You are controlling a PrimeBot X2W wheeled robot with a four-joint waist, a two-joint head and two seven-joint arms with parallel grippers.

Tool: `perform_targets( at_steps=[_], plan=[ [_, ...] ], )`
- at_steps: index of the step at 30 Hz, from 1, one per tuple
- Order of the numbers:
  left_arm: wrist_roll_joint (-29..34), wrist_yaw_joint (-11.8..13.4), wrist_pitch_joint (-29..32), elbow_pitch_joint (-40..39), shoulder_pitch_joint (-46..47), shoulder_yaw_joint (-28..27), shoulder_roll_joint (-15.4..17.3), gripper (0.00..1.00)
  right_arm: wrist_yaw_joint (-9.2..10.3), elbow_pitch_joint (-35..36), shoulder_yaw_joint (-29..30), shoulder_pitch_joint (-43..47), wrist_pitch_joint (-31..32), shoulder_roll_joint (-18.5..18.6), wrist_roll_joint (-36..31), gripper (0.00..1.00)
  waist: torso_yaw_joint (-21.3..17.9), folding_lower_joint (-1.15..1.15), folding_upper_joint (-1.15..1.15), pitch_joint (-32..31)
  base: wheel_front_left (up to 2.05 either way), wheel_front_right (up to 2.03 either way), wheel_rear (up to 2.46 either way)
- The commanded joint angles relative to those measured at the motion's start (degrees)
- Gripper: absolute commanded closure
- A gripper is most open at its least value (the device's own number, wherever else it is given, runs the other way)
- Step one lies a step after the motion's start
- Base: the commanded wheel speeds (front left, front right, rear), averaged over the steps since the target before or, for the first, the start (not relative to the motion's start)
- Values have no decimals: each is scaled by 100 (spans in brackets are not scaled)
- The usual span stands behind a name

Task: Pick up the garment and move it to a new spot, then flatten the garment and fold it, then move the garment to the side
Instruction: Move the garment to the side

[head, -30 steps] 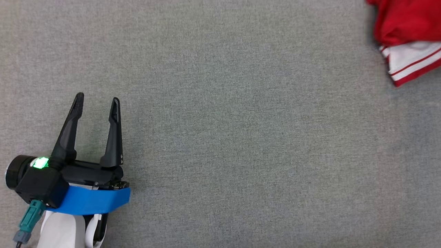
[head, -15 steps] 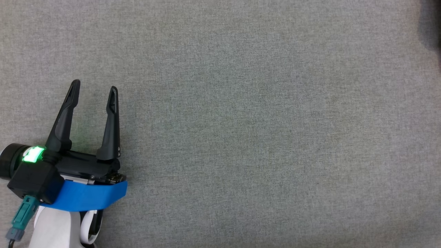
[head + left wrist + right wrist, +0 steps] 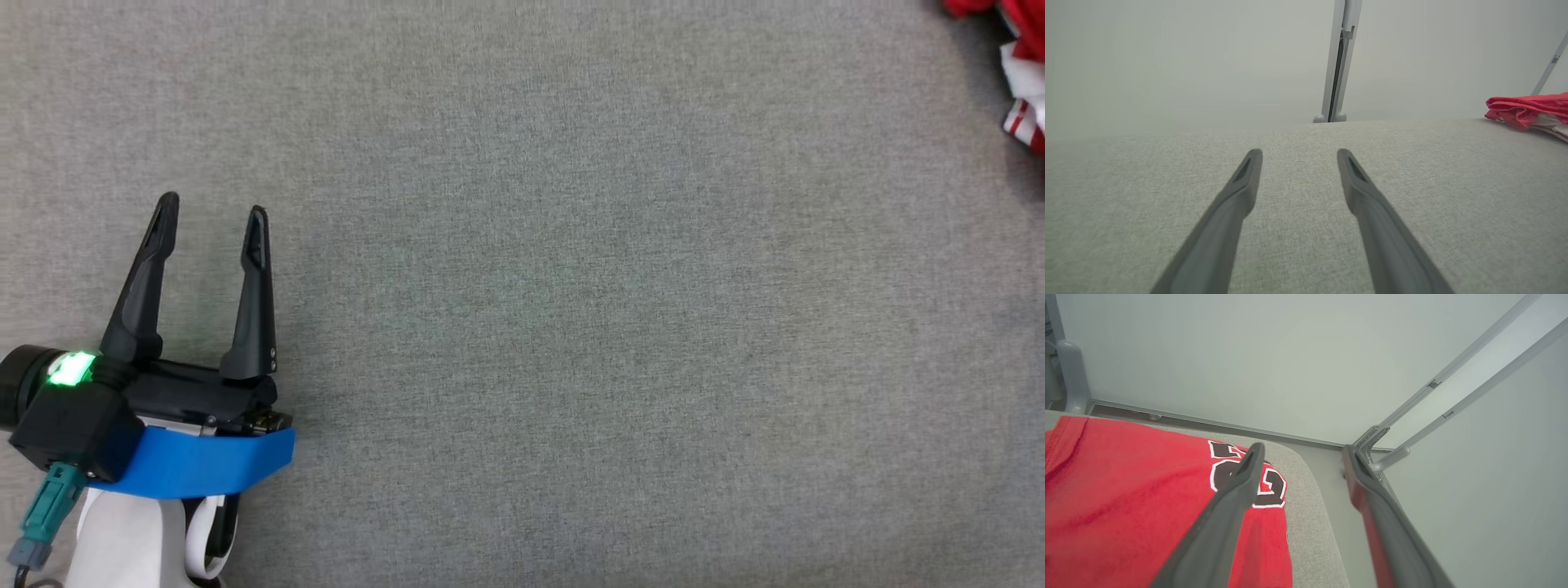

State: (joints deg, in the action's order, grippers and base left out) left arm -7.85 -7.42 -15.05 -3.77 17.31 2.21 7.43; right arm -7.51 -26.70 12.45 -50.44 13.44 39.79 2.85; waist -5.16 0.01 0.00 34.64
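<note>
The garment (image 3: 1027, 49) is a red jersey with white trim, a sliver of it at the head view's top right corner. In the left wrist view the garment (image 3: 1527, 110) lies bunched at the far right of the grey surface. In the right wrist view the garment (image 3: 1135, 506), red with a black and white number, lies on the surface near its rounded corner. My left gripper (image 3: 211, 212) rests open over bare cloth at the lower left, nothing between its fingers; the left gripper (image 3: 1298, 153) shows the same. My right gripper (image 3: 1301, 448) stands open above the garment's edge, holding nothing.
A grey fabric surface (image 3: 571, 327) spreads across the head view. Its rounded corner edge (image 3: 1314, 506) drops off to the right of the jersey. A metal frame post (image 3: 1339, 61) stands behind the surface, and slanted frame bars (image 3: 1453, 384) rise at the right.
The red garment at the head view's upper right left view, then a smaller part reappeared at the top right corner. My left gripper drifted slightly left and up in the picture, still open.
</note>
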Motion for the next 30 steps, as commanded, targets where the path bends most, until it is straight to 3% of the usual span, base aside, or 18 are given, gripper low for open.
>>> perform_targets(
  at_steps=[1, 7, 14, 23, 30],
  plan=[
    [-5, -6, -16, 28, -57, -45, -13, 0, 4, 159, 82, 206, 73, -191, -176, 0, 15, -1, 0, -146, 0, 0, 0],
    [-21, 12, -16, 118, -277, -166, -100, 0, 3, 1103, 147, 643, -80, -955, -640, 0, 12, -1, 0, -626, 0, 0, 0],
    [-35, 57, -16, 229, -633, -310, -215, 0, 4, 1762, -598, 1226, -701, -1610, -604, 0, 38, -1, 0, -1321, 0, 0, 0],
    [-45, 84, -16, 402, -1153, -402, -334, 0, 3, 1464, -1402, 2098, -1809, -2208, 66, 0, 132, -1, 0, -2214, 0, 0, 0],
    [-58, 104, -16, 483, -1376, -410, -376, 0, 3, 1368, -1536, 2772, -2147, -2640, 56, 0, 189, -1, 0, -2540, 0, 0, 0]
  ],
)
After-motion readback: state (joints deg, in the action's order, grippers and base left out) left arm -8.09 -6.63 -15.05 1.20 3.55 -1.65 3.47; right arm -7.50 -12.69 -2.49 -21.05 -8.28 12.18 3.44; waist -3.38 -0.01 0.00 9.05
